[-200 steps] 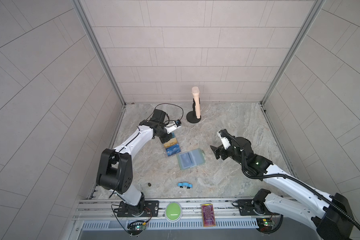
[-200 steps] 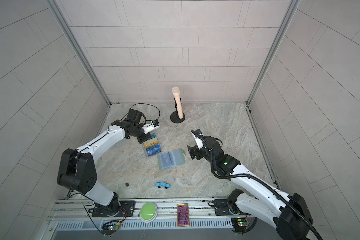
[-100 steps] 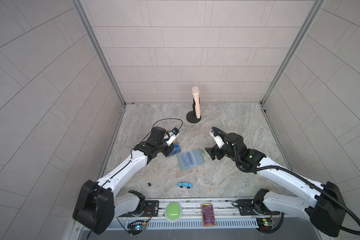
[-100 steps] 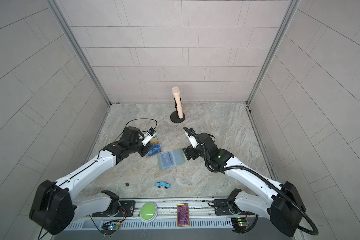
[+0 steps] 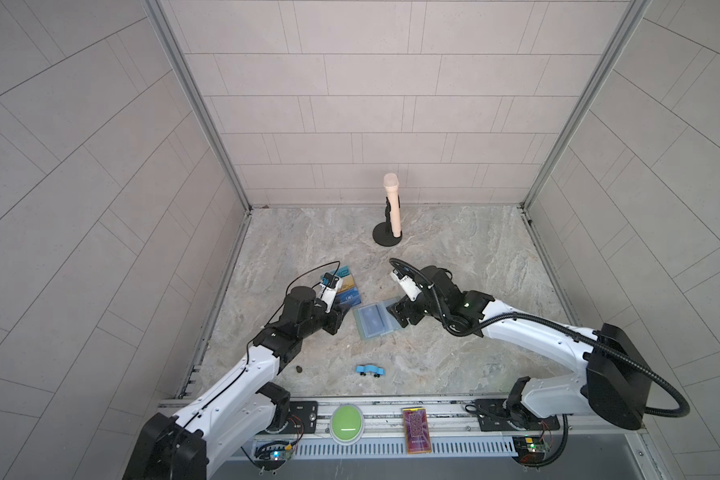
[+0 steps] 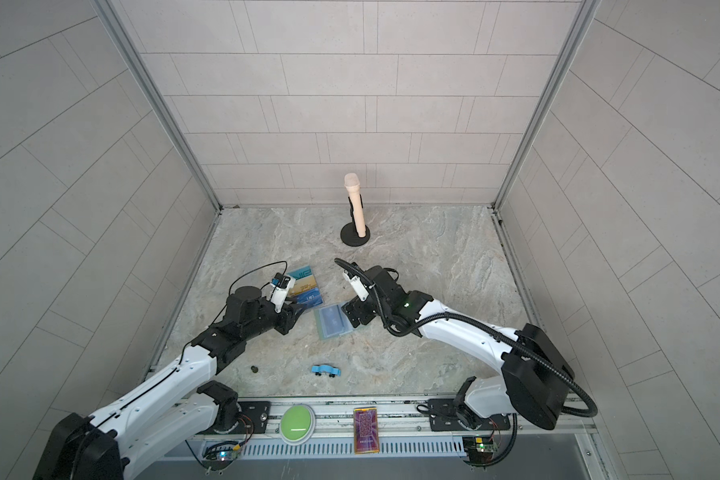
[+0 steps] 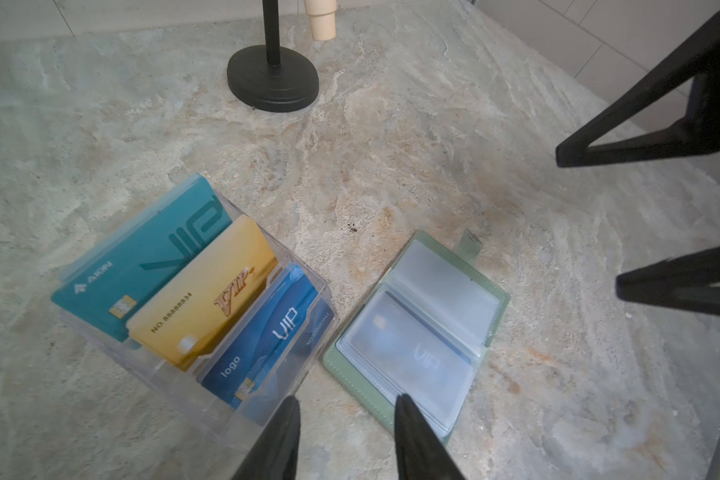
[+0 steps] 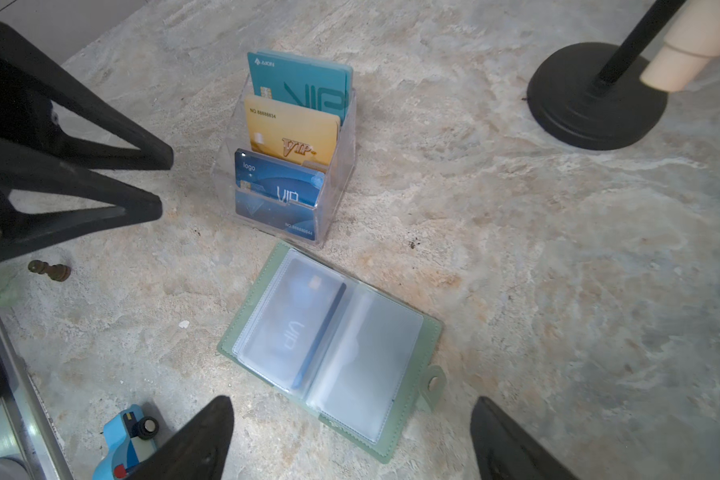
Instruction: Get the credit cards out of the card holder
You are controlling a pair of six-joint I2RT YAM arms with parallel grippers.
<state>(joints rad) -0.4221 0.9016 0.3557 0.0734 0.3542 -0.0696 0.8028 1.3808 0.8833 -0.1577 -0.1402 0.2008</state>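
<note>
The left gripper has its two black fingers a little apart with nothing between them. It is just beside the left edge of the mint-green, book-like card holder. Close by stands a clear plastic stand with teal, gold and blue cards. The card holder lies open and flat on the table (its snap tab sticks out). A pale blue credit card sits in a see-through sleeve. The right gripper hangs wide open and empty by the right edge.
</note>
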